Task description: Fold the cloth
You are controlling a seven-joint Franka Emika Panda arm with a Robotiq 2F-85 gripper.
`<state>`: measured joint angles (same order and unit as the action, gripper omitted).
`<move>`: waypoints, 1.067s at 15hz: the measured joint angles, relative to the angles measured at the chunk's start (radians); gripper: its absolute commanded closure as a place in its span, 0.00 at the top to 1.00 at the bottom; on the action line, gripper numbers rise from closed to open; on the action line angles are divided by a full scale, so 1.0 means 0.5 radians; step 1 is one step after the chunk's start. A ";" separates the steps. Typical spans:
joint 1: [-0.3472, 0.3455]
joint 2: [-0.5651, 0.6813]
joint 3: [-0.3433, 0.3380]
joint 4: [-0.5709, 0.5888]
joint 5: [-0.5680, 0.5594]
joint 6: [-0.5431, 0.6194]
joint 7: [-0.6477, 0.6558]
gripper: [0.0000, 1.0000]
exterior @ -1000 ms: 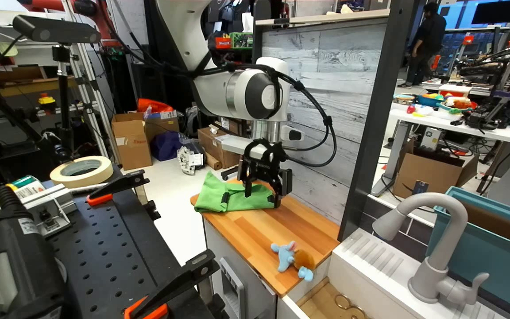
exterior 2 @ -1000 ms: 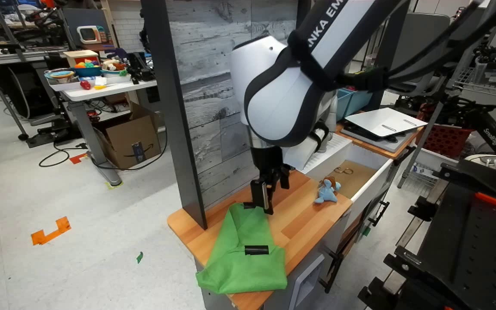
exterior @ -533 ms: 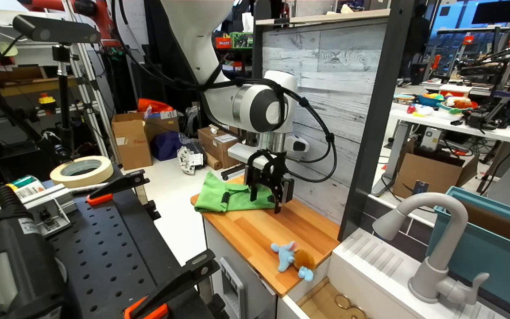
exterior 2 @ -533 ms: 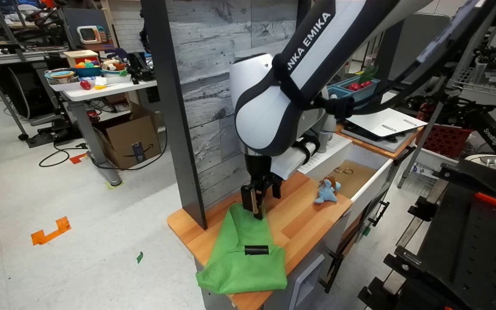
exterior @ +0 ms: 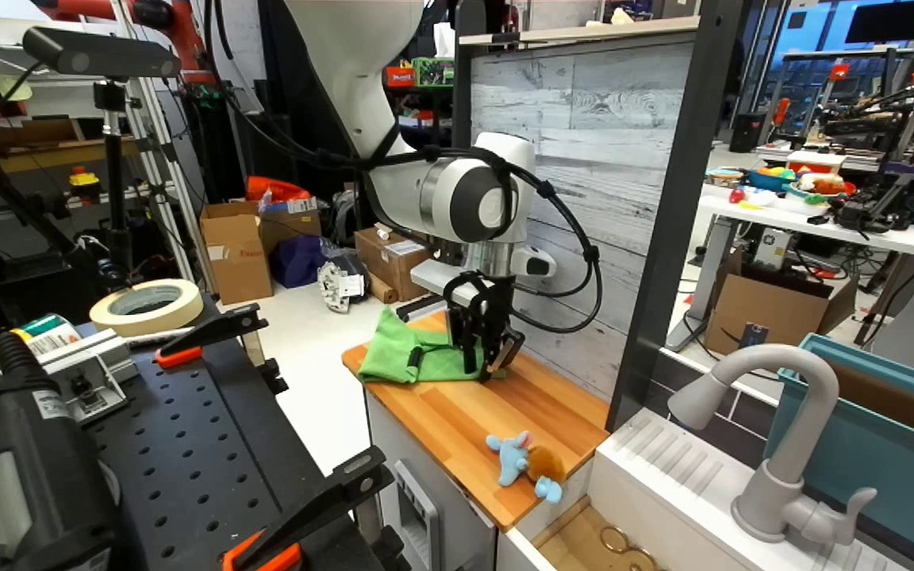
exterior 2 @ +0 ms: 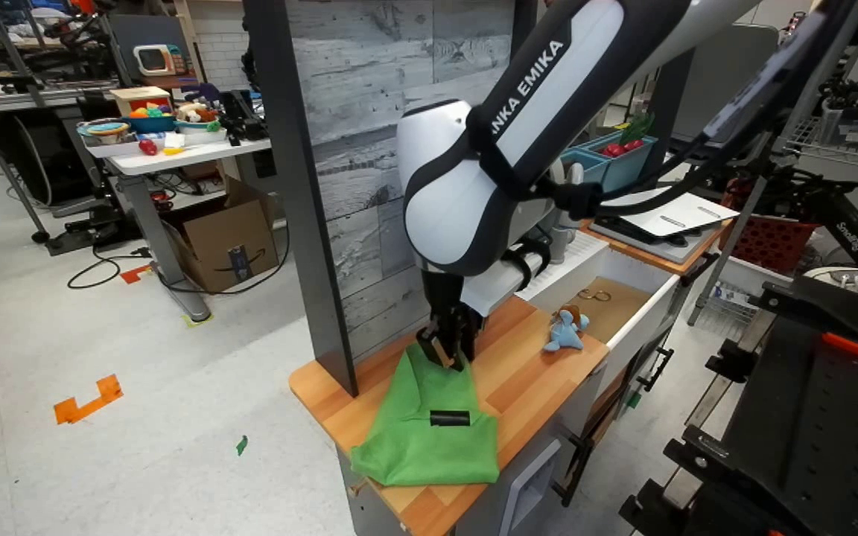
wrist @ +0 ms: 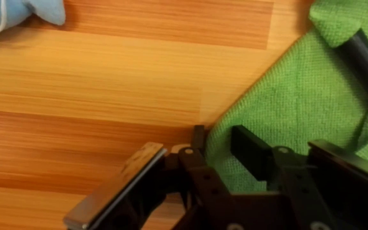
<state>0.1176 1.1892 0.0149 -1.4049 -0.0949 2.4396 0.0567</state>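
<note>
- Grey wood-grain panel (exterior: pixel 584 198): stands upright; allow clearance on that side when you lift.
- Table (exterior: pixel 457 420): offers a bare stretch of wood; use it if you need room to re-grip.
- Green cloth (exterior 2: pixel 418 428): lies on the table, partly folded, its wide end reaching about to the table's edges. The step in hand appears to be gripping the narrow end for another fold; avoid dragging the wide end off.
- Light-blue plush toy (exterior: pixel 512 461): rests well apart from the cloth; route your motion clear of it.
- Black fingers (wrist: pixel 249 153): stand close together astride the cloth's narrow end. You cannot tell whether they pinch it; confirm the hold with a small lift, then carry slowly toward the wide end and lower before release.
- Black tube-like piece (wrist: pixel 364 67): lies on the cloth; expect a bulge if you fold over it.
</note>
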 measured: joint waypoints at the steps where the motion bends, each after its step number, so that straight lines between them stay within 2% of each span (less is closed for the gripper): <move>1: 0.005 -0.006 -0.009 -0.013 0.000 0.019 0.016 0.00; 6: 0.008 -0.086 -0.048 -0.170 0.000 0.225 0.108 0.03; 10: 0.024 -0.308 -0.111 -0.474 0.000 0.394 0.191 0.03; 16: 0.204 -0.682 -0.205 -0.887 -0.051 0.412 0.248 0.03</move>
<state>0.2197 0.8483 -0.0879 -1.8486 -0.1205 2.6458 0.1807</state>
